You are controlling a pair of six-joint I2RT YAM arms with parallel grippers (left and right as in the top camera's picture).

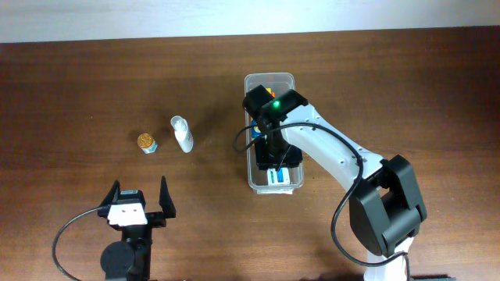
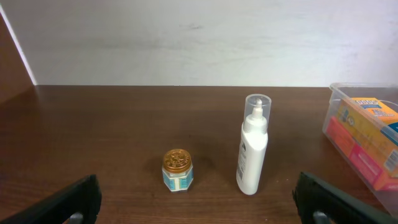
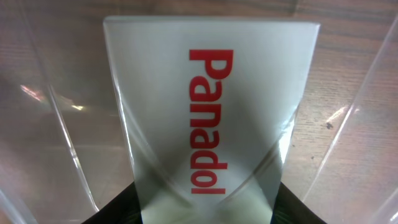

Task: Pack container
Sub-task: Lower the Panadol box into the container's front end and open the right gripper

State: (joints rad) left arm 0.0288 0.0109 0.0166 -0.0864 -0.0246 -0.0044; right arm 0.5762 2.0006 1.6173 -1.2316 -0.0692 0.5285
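The container (image 1: 269,77) is a clear plastic bin standing lengthwise at the table's centre, and its end shows in the left wrist view (image 2: 336,99). My right gripper (image 1: 277,160) reaches down inside it. In the right wrist view it (image 3: 208,211) is shut on a white Panadol box (image 3: 208,93) with red lettering, and the clear container walls (image 3: 50,106) rise on both sides. My left gripper (image 1: 141,201) hangs open near the front left of the table, with nothing between its fingers (image 2: 71,200).
A small jar with a gold lid (image 1: 147,143) (image 2: 177,170) and a white bottle with a clear cap (image 1: 182,133) (image 2: 253,146) lie left of the container. Orange and pink boxes (image 2: 367,124) sit in the container's far end.
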